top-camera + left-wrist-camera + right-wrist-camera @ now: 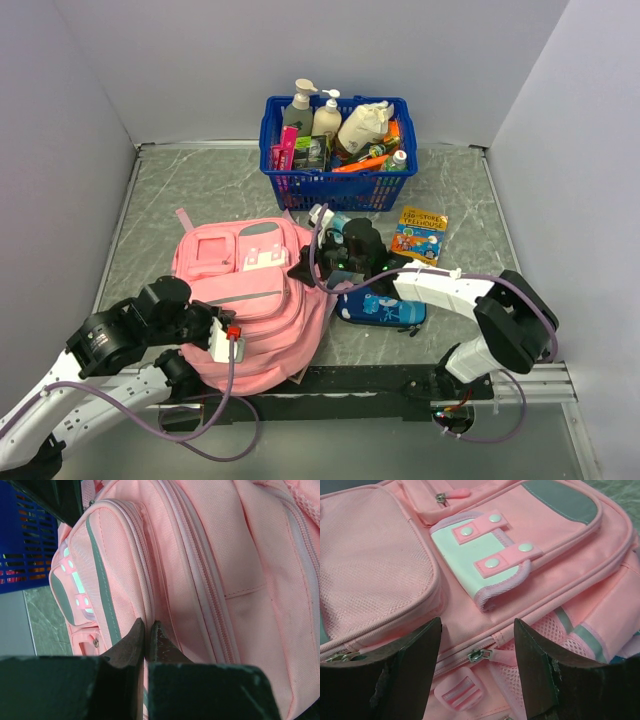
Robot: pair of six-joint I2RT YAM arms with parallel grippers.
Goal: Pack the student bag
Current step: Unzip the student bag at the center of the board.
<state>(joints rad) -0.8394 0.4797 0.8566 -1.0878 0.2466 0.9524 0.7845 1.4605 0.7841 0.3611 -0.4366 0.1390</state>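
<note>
If the right gripper [477, 624] closes slightly off line, it could nip loose fabric instead of the zip pull [481, 655] lying between its jaws. The student bag [250, 300], spread beneath both grippers, would then bunch rather than open. Those jaws stand wide apart, holding nothing. The left gripper [148, 630] is pinched nearly together against the bag's front seam (whether cloth is caught, I cannot tell).

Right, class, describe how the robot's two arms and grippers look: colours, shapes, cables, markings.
Both the left arm and right arm have white links joined by bulky black joints, each trailed by a looping mauve cable. The left gripper and right gripper have dark, tapering, scuffed fingers.
</note>
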